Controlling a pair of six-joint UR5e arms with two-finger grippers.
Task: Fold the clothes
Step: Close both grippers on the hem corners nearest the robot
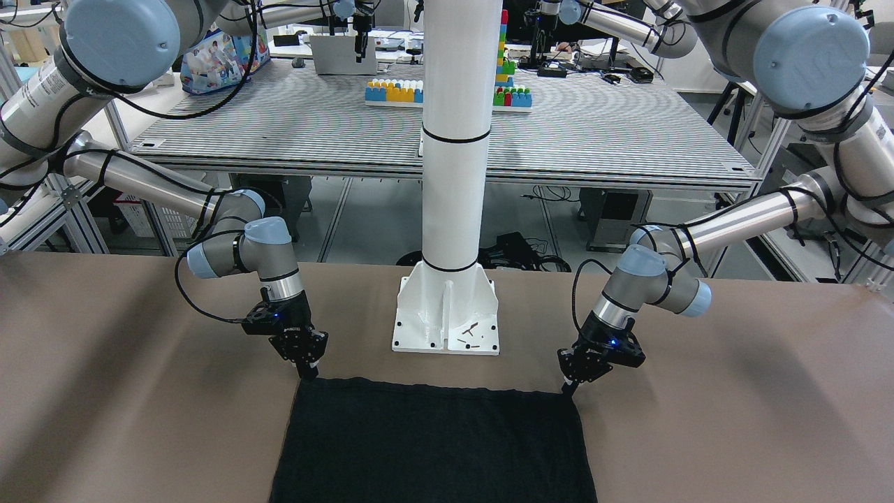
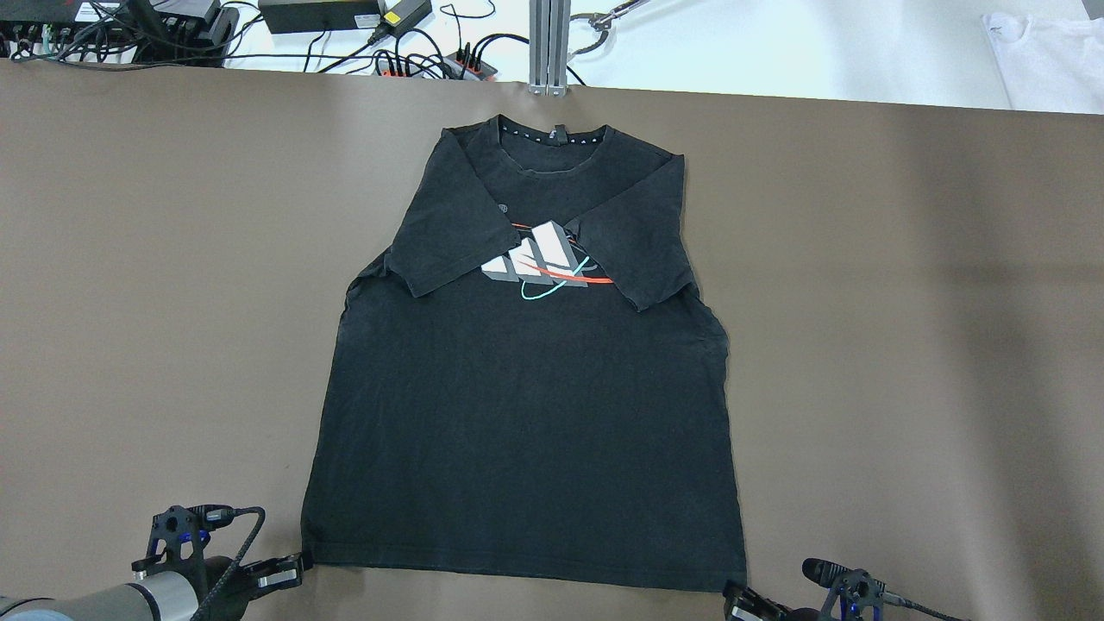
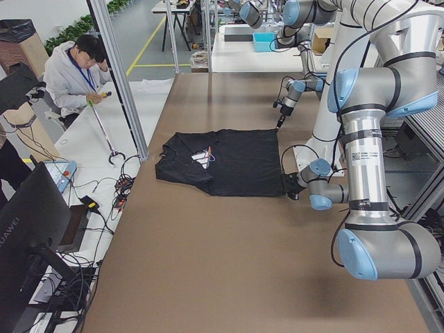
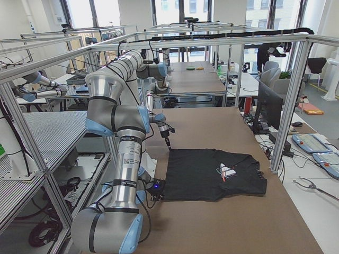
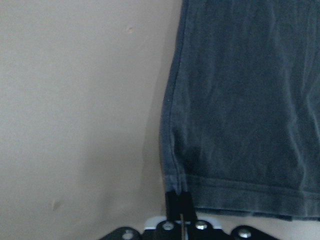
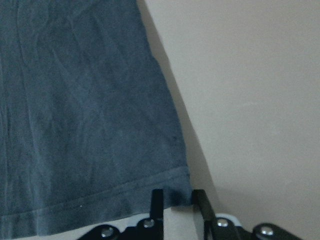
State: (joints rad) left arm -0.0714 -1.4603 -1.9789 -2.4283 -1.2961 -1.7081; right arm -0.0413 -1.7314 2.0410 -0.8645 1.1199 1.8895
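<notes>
A black T-shirt (image 2: 526, 414) with a white, red and teal chest logo lies flat on the brown table (image 2: 906, 345), both sleeves folded in over the chest. My left gripper (image 2: 297, 565) is at the near left hem corner. In the left wrist view (image 5: 180, 195) its fingers are pressed together on that corner. My right gripper (image 2: 733, 595) is at the near right hem corner. In the right wrist view (image 6: 177, 197) its fingers stand apart with the hem corner between them. The shirt (image 1: 433, 447) also shows in the front view, with the left gripper (image 1: 569, 388) and right gripper (image 1: 307, 370) at its corners.
The white robot pedestal (image 1: 447, 314) stands just behind the shirt's hem. Cables and power supplies (image 2: 345, 26) lie past the table's far edge, and a white garment (image 2: 1044, 52) lies at the far right. An operator (image 3: 80, 69) sits beyond the far side.
</notes>
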